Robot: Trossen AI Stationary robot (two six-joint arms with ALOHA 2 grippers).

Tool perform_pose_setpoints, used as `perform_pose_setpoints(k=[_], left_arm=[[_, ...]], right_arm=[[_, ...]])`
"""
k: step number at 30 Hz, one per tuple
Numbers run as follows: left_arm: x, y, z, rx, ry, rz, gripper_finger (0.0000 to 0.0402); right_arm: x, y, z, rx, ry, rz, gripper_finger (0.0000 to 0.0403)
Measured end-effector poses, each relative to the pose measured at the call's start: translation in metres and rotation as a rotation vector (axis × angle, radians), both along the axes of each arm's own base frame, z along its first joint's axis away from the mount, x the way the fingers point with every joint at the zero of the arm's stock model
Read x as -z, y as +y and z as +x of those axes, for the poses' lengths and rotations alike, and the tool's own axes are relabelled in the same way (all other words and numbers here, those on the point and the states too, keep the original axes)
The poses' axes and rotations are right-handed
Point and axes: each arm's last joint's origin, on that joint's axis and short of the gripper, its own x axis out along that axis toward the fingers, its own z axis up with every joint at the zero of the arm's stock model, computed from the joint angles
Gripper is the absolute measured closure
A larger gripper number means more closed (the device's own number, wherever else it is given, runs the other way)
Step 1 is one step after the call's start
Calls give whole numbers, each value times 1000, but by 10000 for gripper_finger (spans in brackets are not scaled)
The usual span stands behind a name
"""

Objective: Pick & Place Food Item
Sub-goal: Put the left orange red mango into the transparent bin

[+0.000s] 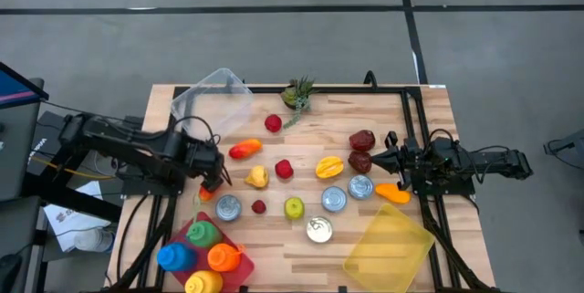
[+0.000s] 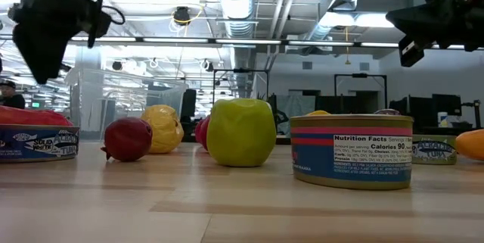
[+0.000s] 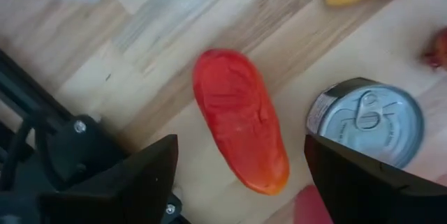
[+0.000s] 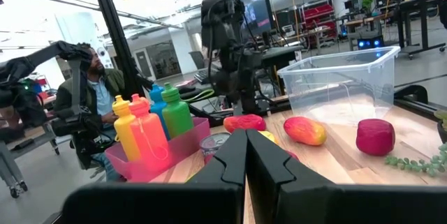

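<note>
Left gripper [image 3: 237, 175] hovers over the red food item [image 3: 241, 119], just left of the silver can [image 3: 367, 123] that you use as the landmark here. Its 2 fingers [image 3: 133, 182] are spread wide, released, straddling the red piece with nothing between them touching yet. In the high view the same gripper [image 1: 212, 183] sits left of the can [image 1: 228, 207], near the red tray of 4 squeeze bottles [image 1: 203, 247].

Risks, as I judge them: the right-hand finger is close to the can, so if you drop straight down you could clip it and shove it. The red piece lies diagonal to the finger line, so closing now could catch only 1 end and let it pivot or squirt out. The black frame bar [image 3: 42, 112] left of the can could also foul the wrist.

The red item: elongated, rounded ends, matte wrinkled skin, red fading to orange at 1 tip, looks like a plastic pepper or sausage, lying flat on the wooden surface [image 1: 301, 238], probably light and slippery.

Right gripper [image 1: 381, 158] waits well right of the can, by the dark red fruit [image 1: 361, 140], fingers [image 4: 230, 161] clenched, holding nothing.
</note>
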Motion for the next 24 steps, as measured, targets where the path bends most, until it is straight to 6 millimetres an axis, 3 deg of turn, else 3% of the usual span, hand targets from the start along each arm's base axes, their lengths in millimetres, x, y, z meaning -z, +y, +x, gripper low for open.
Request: perform_pose_setpoints(k=[15, 24], left_arm=[[32, -3, -8, -159, 38, -41, 95], [53, -7, 1, -159, 53, -96, 96]], right_arm=[[0, 0, 0, 0, 0, 0, 403], [0, 0, 0, 0, 0, 0, 403]])
